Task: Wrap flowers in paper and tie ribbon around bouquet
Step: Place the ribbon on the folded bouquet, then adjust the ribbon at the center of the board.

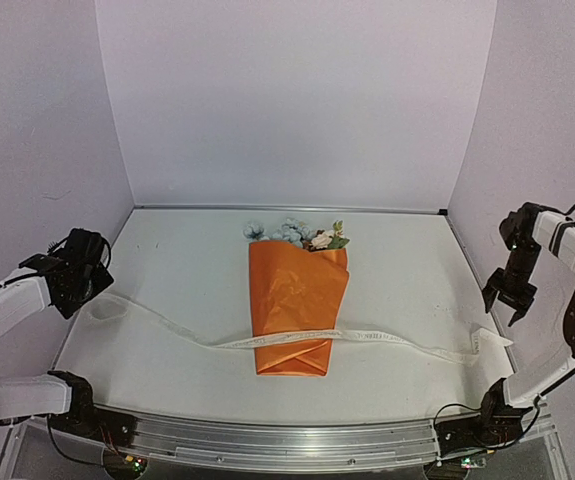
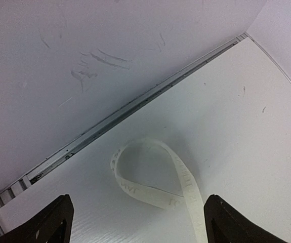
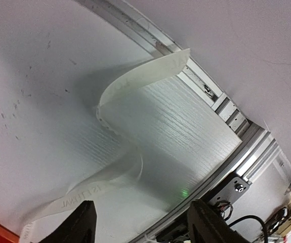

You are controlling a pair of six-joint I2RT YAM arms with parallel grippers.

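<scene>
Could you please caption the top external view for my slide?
Cream ribbon draped untied across the orange bouquet, ends loose on the table.

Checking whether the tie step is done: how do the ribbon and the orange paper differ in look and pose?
The paper is bright orange and broad; the ribbon is cream-white and narrow. The paper is folded into a cone around the flowers; the ribbon lies loose across its lower part, unknotted, ends trailing to both sides. Both rest on the table, neither held.
</scene>
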